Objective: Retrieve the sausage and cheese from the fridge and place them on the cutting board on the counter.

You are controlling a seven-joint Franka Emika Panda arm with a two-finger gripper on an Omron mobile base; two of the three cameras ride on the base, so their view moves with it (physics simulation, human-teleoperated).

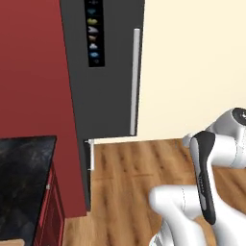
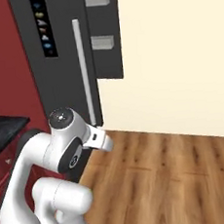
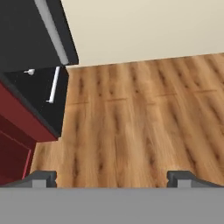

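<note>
The fingers [image 3: 112, 177] stand wide apart, released and holding nothing; in the hand view their two dark tips rise at the bottom, one at the left [image 3: 41, 177] and one at the right, with bare wooden floor [image 3: 131, 122] between and beyond them. That floor of warm brown planks runs up to a cream wall [image 3: 148, 26].

To the left in the hand view is the fridge [image 3: 26, 39], dark and nearly black, with its long silver bar handle [image 3: 52, 30] running along its edge and a shorter silver handle [image 3: 53, 85] lower down on its bottom section. Red cabinetry [image 3: 17, 131] adjoins the fridge at the left edge.

In the left base view the fridge [image 1: 103, 67] stands ajar, tall between a red panel [image 1: 33, 72] and the cream wall, with an icon strip [image 1: 94, 31] near its top and the long handle [image 1: 134, 81] down its right side. The black marbled bench [image 1: 21, 178] sits at the lower left on red cabinets, well apart from the fingers; a pale tan corner at the bottom edge may be the cutting board [image 1: 12, 241], though too little of it shows to be sure.

In the right base view the arm [image 2: 51, 164] is folded low in front of the fridge [image 2: 65, 65].
</note>
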